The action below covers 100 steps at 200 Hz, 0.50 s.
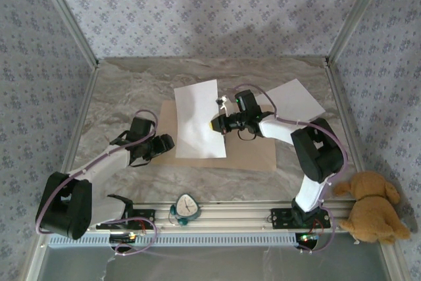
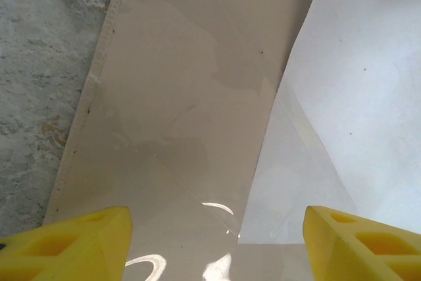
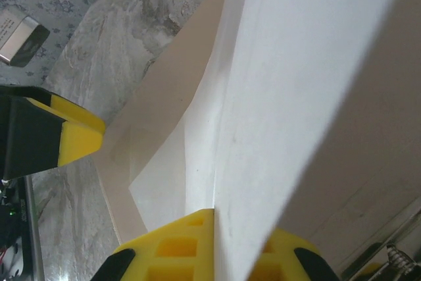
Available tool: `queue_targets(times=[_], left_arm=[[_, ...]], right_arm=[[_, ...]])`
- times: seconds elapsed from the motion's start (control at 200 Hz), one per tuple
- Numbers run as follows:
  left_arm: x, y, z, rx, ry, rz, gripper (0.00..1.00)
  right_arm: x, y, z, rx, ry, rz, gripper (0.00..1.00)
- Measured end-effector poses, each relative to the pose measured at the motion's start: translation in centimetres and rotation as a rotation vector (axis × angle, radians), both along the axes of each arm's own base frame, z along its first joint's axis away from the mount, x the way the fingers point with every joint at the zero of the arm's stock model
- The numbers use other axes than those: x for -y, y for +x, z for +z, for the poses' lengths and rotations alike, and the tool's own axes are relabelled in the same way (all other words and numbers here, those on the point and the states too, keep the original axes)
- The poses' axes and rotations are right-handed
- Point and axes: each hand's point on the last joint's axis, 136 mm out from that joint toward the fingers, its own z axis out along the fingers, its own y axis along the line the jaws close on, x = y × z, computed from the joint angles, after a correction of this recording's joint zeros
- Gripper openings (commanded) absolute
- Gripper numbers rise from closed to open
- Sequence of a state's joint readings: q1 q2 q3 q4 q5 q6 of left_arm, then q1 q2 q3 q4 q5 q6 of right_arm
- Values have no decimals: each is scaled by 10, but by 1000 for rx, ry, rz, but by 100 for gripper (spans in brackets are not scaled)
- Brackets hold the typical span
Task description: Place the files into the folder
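Note:
The tan folder (image 1: 253, 153) lies flat in the middle of the table. One white sheet (image 1: 196, 120) rests slanted across its left half, its right edge lifted. My right gripper (image 1: 222, 125) is shut on that edge; in the right wrist view the sheet (image 3: 296, 64) runs up from between the yellow fingers (image 3: 171, 248). My left gripper (image 1: 164, 144) hovers open over the folder's left part, its fingers (image 2: 72, 241) wide apart above the folder (image 2: 184, 97) and the sheet's corner (image 2: 355, 97). The second sheet (image 1: 297, 100) lies on the table at the back right.
A brown plush dog (image 1: 371, 205) sits off the table's right front corner. A small teal-rimmed object (image 1: 186, 206) rests on the front rail between the arm bases. Patterned walls and metal posts enclose the marble table (image 1: 131, 90).

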<state>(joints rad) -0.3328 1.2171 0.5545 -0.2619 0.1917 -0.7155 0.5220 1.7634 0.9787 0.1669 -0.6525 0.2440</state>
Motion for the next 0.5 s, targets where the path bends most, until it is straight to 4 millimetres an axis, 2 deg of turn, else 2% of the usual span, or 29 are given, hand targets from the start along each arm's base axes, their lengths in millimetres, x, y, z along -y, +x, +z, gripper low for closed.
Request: queue_targets(times=[0.32,0.5], left_arm=[[0,0,0,-1,0,0,70],[0,-1,0,-4,1,0,70]], right_arm=[[-4,-1,-13,-33,26,-8,0],[-8,-1,-14,-33,42,-10,0]])
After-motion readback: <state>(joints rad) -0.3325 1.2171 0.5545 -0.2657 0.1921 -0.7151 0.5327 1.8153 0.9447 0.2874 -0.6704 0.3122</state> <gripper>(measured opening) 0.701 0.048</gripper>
